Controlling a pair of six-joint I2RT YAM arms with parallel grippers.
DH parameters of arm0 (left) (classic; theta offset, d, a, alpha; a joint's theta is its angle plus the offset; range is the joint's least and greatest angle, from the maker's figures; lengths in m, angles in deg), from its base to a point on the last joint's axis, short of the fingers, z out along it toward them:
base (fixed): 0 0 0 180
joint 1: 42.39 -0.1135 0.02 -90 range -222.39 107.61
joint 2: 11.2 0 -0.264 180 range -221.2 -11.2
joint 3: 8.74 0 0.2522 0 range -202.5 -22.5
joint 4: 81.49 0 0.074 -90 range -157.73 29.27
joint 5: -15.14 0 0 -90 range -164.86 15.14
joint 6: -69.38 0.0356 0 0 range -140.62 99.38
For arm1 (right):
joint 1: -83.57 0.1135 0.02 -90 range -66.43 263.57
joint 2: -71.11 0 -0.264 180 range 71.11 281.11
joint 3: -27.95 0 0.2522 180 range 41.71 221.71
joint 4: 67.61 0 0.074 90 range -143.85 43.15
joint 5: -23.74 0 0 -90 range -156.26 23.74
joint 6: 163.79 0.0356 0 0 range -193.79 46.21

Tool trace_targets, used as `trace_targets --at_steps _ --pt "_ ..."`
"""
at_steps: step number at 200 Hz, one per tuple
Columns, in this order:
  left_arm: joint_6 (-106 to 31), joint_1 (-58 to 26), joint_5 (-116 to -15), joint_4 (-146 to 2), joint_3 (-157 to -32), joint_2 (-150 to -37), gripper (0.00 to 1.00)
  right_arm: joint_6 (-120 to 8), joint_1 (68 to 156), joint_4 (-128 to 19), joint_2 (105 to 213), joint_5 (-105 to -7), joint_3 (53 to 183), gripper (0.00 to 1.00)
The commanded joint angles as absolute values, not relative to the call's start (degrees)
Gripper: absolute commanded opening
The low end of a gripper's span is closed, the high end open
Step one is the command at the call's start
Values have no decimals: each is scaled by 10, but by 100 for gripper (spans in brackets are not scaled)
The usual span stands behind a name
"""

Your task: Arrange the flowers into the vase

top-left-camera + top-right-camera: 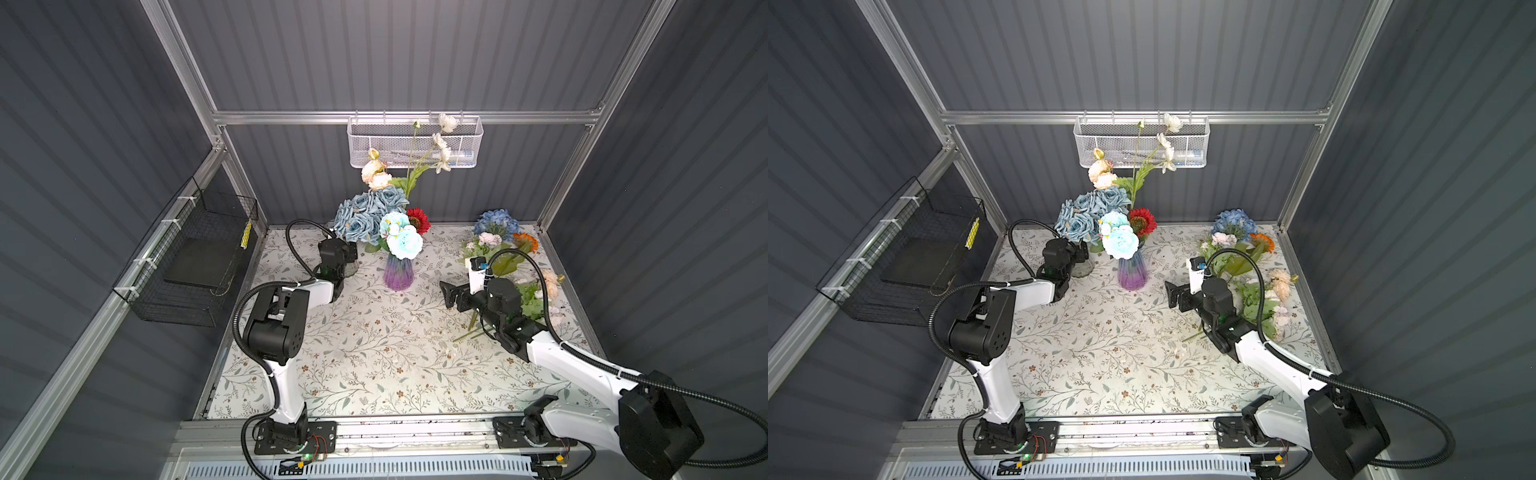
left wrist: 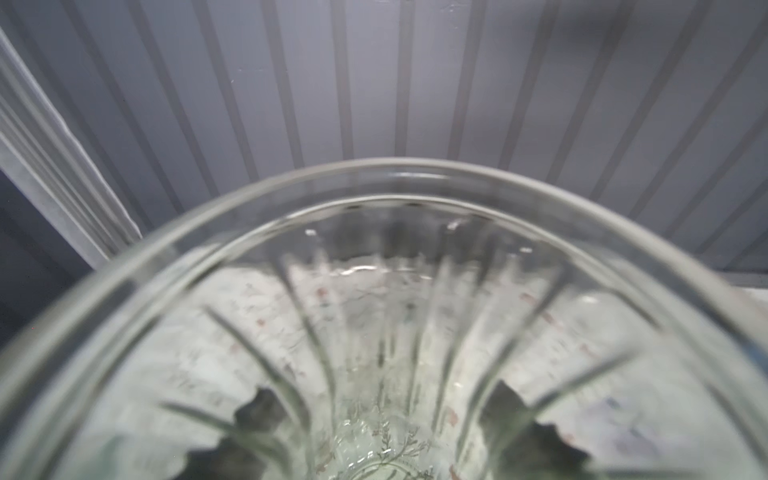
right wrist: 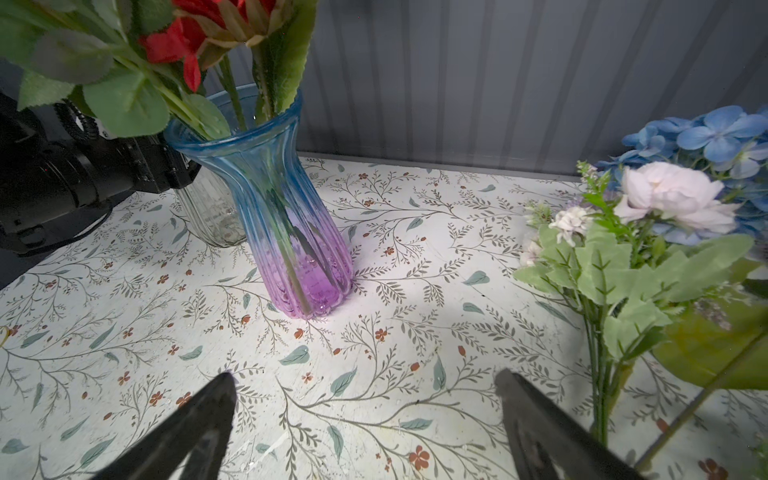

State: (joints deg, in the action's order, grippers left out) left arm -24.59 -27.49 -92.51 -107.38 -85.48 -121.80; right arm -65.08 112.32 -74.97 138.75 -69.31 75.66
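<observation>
The left gripper (image 2: 390, 419) straddles a clear glass vase (image 3: 212, 216) toward the worktop's (image 1: 374, 353) back left corner; whether its fingers clamp the glass I cannot tell. The right gripper (image 3: 361, 382) hangs empty, jaws wide apart, just right of the worktop's middle. Some flowers (image 1: 401, 243) stand in the blue-purple vase (image 1: 398, 272) near the back edge, loose flowers (image 1: 496, 222) lie along the right edge

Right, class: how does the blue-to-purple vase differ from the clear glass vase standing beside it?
Colour: the blue-to-purple vase is tinted; the clear vase has no tint.
Contents: flower stems stand in the blue-to-purple vase; none show inside the clear vase in the left wrist view.
Handling: the left gripper straddles the clear vase; no gripper is on the blue-to-purple vase.
Both are ribbed glass, upright on the tablecloth.
</observation>
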Motion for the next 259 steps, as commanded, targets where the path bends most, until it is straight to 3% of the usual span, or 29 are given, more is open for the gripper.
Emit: trace_targets --at_steps 1,58,103,168,214,259 --pt "-237 -280 -931 -1074 -868 -1222 66 -657 1122 -733 1379 -701 762 99" --pt "-237 -280 -909 -1069 -848 -1195 36 -657 1122 -740 1391 -689 769 99" --pt "-248 -280 -915 -1061 -800 -1144 0 -653 1122 -740 1393 -679 765 99" --pt "-313 -268 -891 -1016 -649 -967 0 -623 1123 -716 1431 -658 782 99" --pt "-306 -183 -950 -942 -568 -826 0 -608 1123 -659 1491 -623 835 96" --pt "-383 -114 -952 -911 -519 -734 0 -609 1122 -606 1516 -667 872 99"
